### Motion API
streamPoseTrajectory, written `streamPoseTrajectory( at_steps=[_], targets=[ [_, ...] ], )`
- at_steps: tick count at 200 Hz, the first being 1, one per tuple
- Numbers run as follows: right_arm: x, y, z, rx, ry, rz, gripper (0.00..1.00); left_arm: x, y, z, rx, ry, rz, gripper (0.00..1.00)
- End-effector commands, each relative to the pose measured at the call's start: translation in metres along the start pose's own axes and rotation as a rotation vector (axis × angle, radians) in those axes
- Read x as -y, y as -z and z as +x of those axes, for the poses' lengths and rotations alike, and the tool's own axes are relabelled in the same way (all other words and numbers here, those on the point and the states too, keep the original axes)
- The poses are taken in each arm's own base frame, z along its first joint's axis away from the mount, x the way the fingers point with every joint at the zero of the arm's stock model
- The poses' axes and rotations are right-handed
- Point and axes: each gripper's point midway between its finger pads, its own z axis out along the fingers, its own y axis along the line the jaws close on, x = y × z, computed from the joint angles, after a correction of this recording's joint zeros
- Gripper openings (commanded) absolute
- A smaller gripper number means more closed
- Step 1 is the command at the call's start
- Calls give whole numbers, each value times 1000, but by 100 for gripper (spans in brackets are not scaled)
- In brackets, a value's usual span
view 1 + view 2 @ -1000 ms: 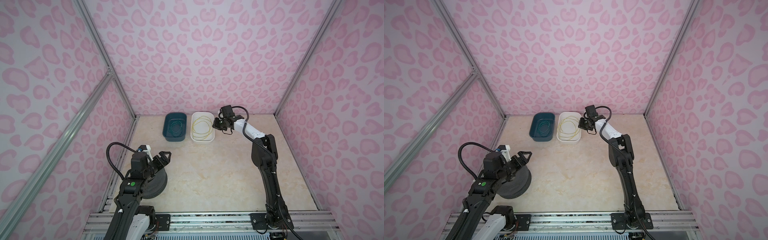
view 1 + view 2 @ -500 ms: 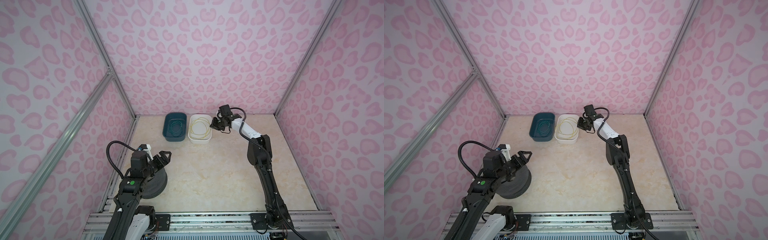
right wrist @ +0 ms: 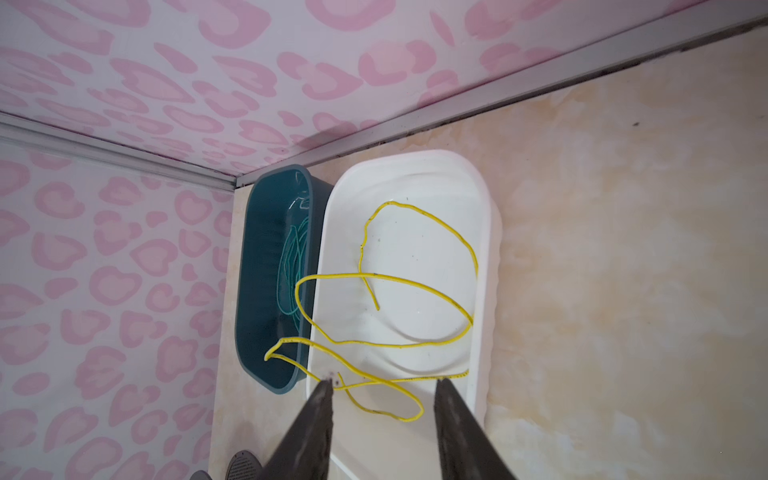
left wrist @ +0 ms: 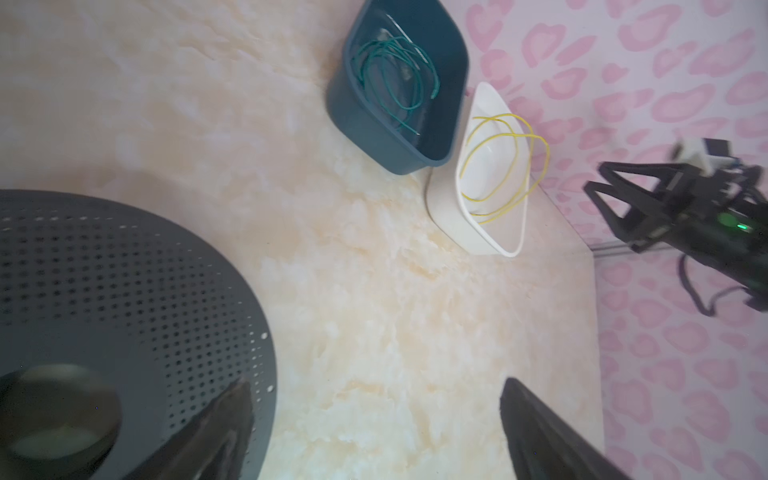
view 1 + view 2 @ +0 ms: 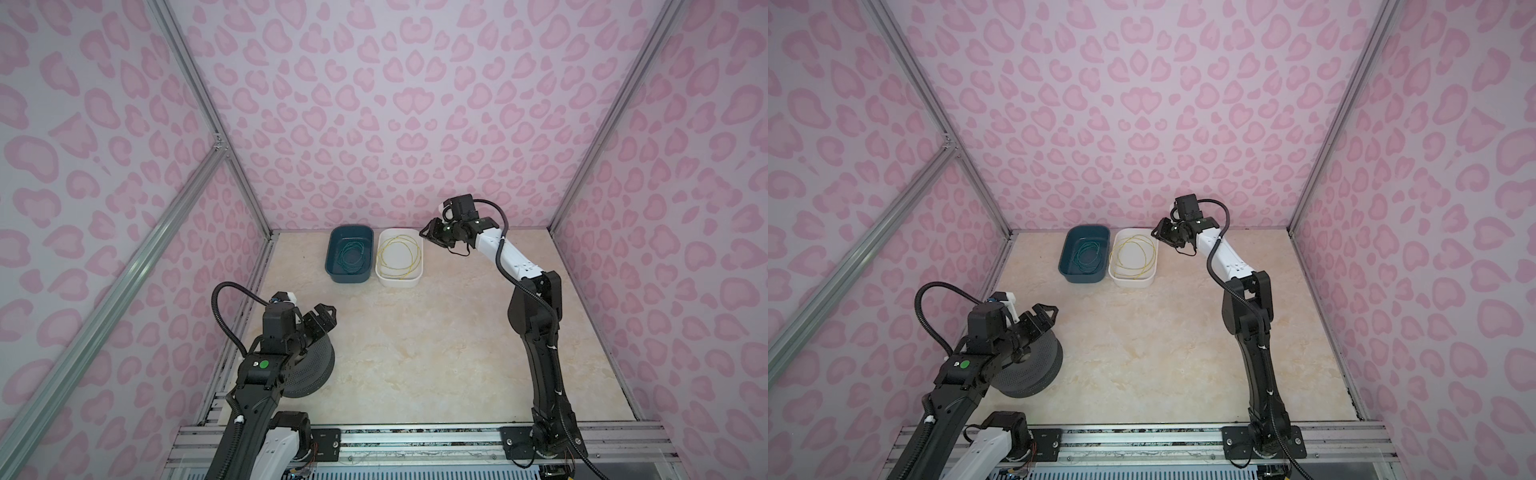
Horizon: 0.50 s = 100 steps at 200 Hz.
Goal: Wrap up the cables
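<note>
Yellow first: finding the cables lying in loose loops along the white tub, arching above its rim. Hovering the right gripper at the tub's far corner, fingers parted, pinching nothing, nearest loop just ahead. Idling the left gripper well apart, spread wide. Storing green wire in the teal tub alongside.

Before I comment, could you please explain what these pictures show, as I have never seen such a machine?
Two robot arms stand on a table, each ending in a two-fingered gripper. Two pictures look down from overhead; two come from cameras on the wrists. At the back stand a teal tub holding a green wire and a white tub holding a looped yellow wire. A dark perforated disc lies near the left gripper, open and empty. The right gripper hovers at the white tub, jaws apart, gripping nothing.
</note>
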Motion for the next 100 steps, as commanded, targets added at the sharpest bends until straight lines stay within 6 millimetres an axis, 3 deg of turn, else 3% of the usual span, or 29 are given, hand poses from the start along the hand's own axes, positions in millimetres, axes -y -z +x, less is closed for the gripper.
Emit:
streamPoseTrajectory(
  at_steps=[1, 20, 49, 63, 81, 100],
  targets=[
    [16, 11, 5, 9, 37, 46, 42, -31, 1, 1, 34, 33, -143, 95],
    [17, 25, 29, 15, 66, 52, 43, -38, 0, 7, 9, 21, -171, 96],
    [30, 36, 86, 7, 96, 91, 42, -53, -3, 15, -43, -13, -255, 97],
    [43, 36, 119, -22, 112, 140, 41, -60, -5, 18, -68, -24, -295, 98],
    [40, 30, 151, -68, 164, 149, 40, -69, -11, 24, -107, -31, -346, 98],
    [35, 18, 171, -120, 196, 137, 39, -78, -18, 28, -131, -17, -390, 99]
  ],
)
